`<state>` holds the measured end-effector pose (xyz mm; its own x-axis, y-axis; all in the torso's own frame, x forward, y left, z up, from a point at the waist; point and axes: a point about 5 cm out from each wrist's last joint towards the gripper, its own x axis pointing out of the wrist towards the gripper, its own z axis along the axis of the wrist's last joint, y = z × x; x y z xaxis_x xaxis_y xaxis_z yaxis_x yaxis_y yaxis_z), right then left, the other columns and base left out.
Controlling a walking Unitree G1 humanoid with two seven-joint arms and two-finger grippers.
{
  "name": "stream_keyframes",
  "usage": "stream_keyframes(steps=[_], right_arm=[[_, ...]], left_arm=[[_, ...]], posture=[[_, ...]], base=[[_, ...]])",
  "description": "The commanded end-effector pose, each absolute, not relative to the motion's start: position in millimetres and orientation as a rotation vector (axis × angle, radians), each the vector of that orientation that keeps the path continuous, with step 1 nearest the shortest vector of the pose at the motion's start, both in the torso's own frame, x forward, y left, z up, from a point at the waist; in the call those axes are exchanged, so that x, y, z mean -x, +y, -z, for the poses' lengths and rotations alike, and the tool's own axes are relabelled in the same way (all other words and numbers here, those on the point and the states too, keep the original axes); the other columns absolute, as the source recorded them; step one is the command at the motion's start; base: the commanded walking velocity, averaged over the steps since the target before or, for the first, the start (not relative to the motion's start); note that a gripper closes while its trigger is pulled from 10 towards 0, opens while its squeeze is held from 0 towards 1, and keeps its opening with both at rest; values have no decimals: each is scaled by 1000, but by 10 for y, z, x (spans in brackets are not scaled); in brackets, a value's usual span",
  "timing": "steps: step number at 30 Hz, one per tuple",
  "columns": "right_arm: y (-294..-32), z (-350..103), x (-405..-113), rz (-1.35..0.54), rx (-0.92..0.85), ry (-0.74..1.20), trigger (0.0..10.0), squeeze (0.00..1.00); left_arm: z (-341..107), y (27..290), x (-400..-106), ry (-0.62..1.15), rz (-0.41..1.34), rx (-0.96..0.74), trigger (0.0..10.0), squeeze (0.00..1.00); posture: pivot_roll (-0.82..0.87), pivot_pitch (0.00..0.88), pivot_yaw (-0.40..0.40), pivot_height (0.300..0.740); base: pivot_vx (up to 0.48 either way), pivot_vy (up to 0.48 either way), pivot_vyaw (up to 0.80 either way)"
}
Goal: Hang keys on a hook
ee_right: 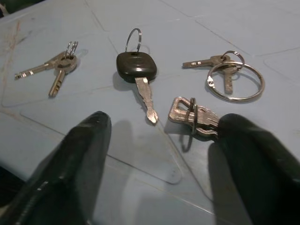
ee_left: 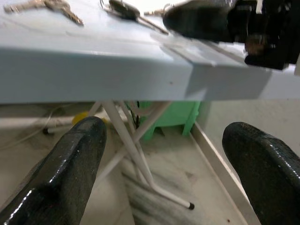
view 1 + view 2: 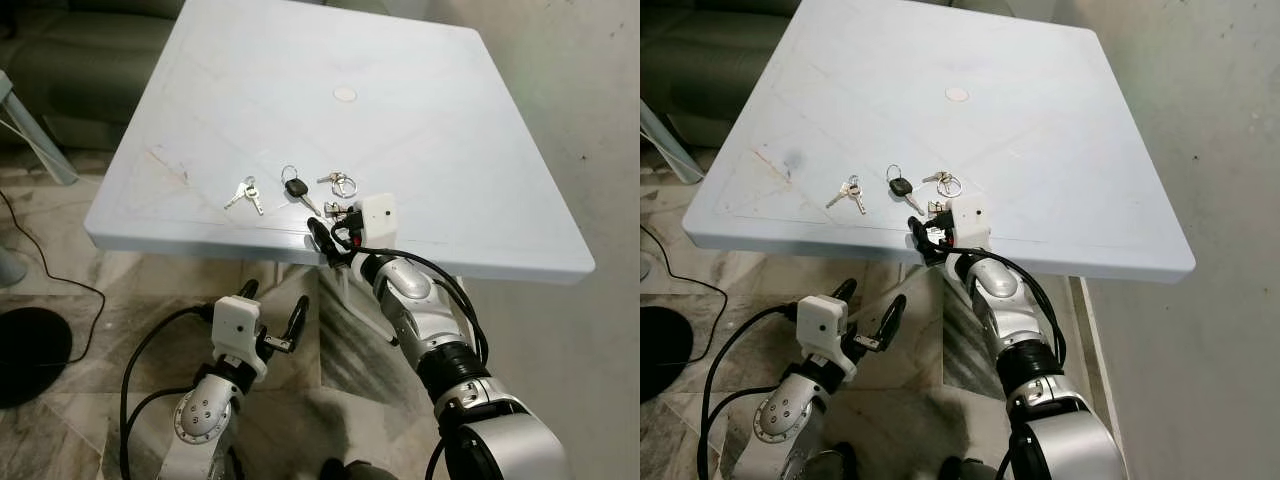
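Note:
Several sets of keys lie near the front edge of the pale blue table (image 3: 450, 150): a silver pair (image 3: 245, 194), a black-headed key on a ring (image 3: 297, 188), keys on a large ring (image 3: 340, 182), and a small silver bunch (image 3: 335, 211). My right gripper (image 3: 328, 226) rests at the table's front edge, open. In the right wrist view the small silver bunch (image 1: 193, 115) lies just ahead, close to one of its fingers (image 1: 253, 159). My left gripper (image 3: 272, 305) hangs open below the table edge, holding nothing.
A white round cap (image 3: 345, 94) marks the table's middle. A dark sofa (image 3: 70, 60) stands at the back left, and a black disc (image 3: 25, 350) with a cable lies on the floor at left. White table legs (image 2: 136, 145) and a green object (image 2: 173, 117) are under the table.

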<state>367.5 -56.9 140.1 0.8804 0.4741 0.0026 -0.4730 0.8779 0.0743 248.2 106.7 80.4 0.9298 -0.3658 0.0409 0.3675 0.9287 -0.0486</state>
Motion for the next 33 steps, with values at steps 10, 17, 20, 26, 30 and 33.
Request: stream_keyframes(steps=[10,17,20,26,30,33], right_arm=[[-573,-1466,-3720,-446,-114,-15,5412,0],[-573,-1487,-3730,-439,-128,-32,4902,0],[-576,-1517,-3724,-446,-144,-63,2000,0],[-574,-1503,-3730,-438,-138,-51,3176,0],[-569,-1513,-3729,-438,-142,-61,667,0],[-570,-1506,-3733,-418,-131,-54,2510,0]], left_arm=[[-809,1034,-2423,-14,386,64,10000,0],[-835,1023,-2433,-18,394,60,10000,0],[-848,1031,-2449,-22,396,55,10000,0],[-859,1043,-2470,-23,397,54,10000,0],[-859,1039,-2475,-23,400,52,10000,0],[-861,1037,-2476,-24,400,52,10000,0]], posture=[[145,246,-131,740],[145,244,-127,740],[145,242,-123,740],[144,242,-119,740],[142,240,-118,740],[142,241,-118,740]], base=[[0,0,0],[0,0,0],[0,0,0],[0,0,0],[0,0,0],[0,0,0]])
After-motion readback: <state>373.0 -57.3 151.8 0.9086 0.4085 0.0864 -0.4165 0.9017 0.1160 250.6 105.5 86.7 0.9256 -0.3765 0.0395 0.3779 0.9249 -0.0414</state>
